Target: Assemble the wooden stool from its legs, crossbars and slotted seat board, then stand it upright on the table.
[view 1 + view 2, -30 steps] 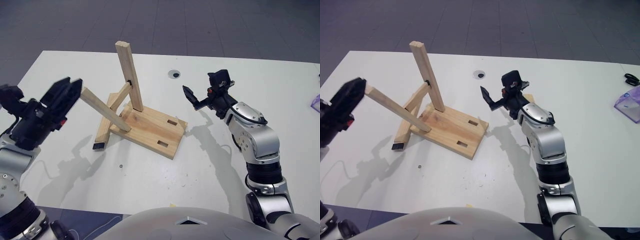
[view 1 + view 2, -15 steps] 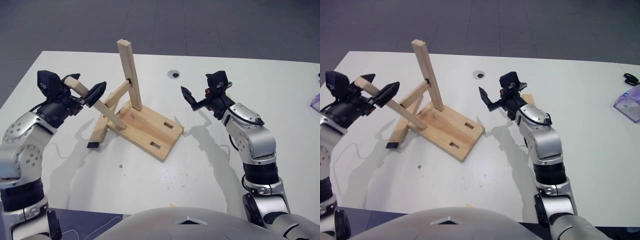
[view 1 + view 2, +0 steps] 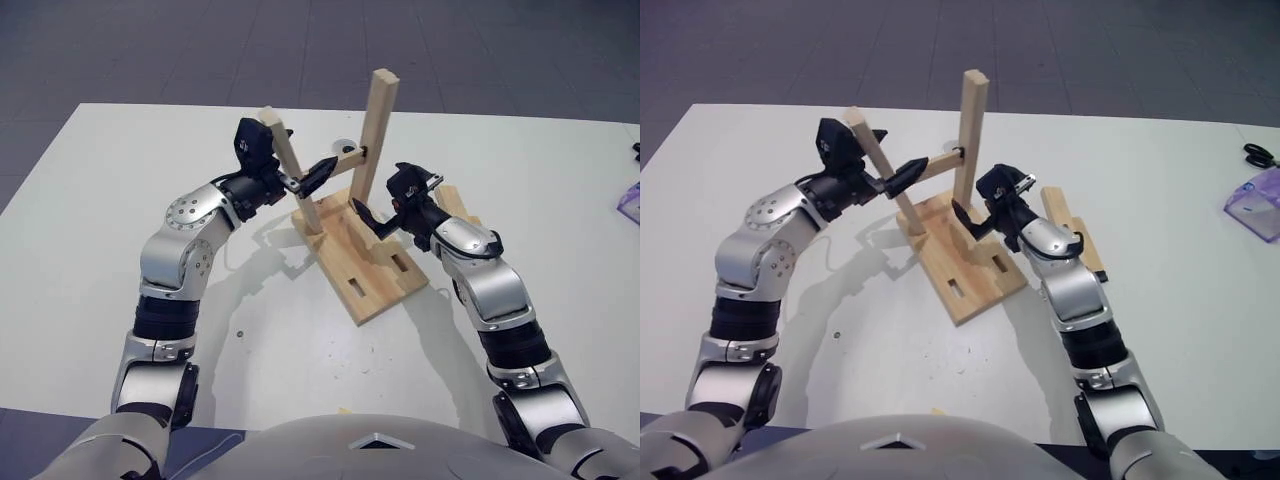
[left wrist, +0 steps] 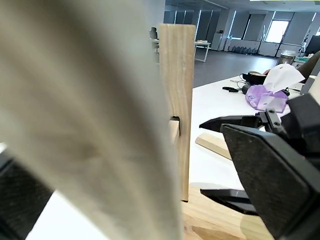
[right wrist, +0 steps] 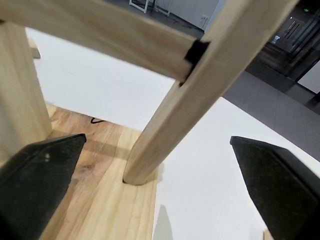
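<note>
The left fingers (image 3: 318, 172) are open about the slanted leg (image 3: 277, 130), high up, well above its foot. The right fingers (image 5: 40, 175) are spread wide in front of the upright leg (image 3: 378, 125) and are not touching it. The two legs are joined by a crossbar (image 3: 940, 160), and both are seated at the far left end of the seat board (image 3: 382, 298). The board is placed seat-down on the bench (image 3: 120, 200), near the middle. Two slots (image 3: 398, 265) at its near right end are left unfilled, and a loose wooden piece (image 3: 457, 203) is laid on the bench just to the right of the board, beyond the right arm. The work is judged to be about half done — one pair of legs is fitted and braced. The second pair and the remaining crossbars have yet to be fitted, and the stool has yet to be turned over and stood upright.
</note>
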### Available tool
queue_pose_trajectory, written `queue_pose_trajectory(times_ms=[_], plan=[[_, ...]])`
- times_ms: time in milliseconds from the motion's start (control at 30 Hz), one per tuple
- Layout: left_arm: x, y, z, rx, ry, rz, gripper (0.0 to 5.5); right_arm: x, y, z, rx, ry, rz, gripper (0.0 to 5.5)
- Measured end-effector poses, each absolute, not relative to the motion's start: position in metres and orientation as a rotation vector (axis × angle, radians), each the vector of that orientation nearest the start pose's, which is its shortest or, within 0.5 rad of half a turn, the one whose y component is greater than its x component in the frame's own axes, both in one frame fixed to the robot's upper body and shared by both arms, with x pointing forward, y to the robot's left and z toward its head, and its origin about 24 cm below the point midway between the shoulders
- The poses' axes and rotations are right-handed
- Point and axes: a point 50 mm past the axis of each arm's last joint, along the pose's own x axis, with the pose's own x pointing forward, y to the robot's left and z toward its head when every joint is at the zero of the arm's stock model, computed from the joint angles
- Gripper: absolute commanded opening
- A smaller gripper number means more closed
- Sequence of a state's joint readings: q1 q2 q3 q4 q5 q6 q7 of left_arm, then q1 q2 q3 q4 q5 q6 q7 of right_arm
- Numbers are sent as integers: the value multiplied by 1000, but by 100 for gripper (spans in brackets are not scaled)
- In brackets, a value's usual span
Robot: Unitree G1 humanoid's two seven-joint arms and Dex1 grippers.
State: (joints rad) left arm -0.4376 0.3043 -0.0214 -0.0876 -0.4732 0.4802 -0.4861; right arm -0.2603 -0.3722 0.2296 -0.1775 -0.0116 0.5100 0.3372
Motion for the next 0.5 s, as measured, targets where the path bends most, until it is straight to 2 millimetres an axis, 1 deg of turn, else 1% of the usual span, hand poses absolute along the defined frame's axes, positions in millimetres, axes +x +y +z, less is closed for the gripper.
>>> queue_pose_trajectory(times_ms=[33,133,200,233,267,300,367,400,500], plan=[[309,134,148,-117,-35,-701,538,282,-148,86,-454,203,468,540],[308,138,147,-128,-38,-653,538,278,-185,85,-521,219,327,540],[304,141,144,-130,-37,-630,538,277,-203,84,-570,240,274,540],[301,142,143,-135,-34,-623,538,275,-208,83,-588,255,276,540],[299,144,142,-138,-32,-616,538,273,-210,81,-597,273,289,540],[295,148,142,-137,-30,-596,538,267,-213,75,-615,323,363,540],[294,153,143,-134,-30,-572,538,260,-211,68,-616,362,426,540],[294,161,144,-126,-29,-529,538,249,-207,62,-621,410,518,540],[293,183,152,-103,-40,-436,538,237,-201,65,-616,424,614,540]])
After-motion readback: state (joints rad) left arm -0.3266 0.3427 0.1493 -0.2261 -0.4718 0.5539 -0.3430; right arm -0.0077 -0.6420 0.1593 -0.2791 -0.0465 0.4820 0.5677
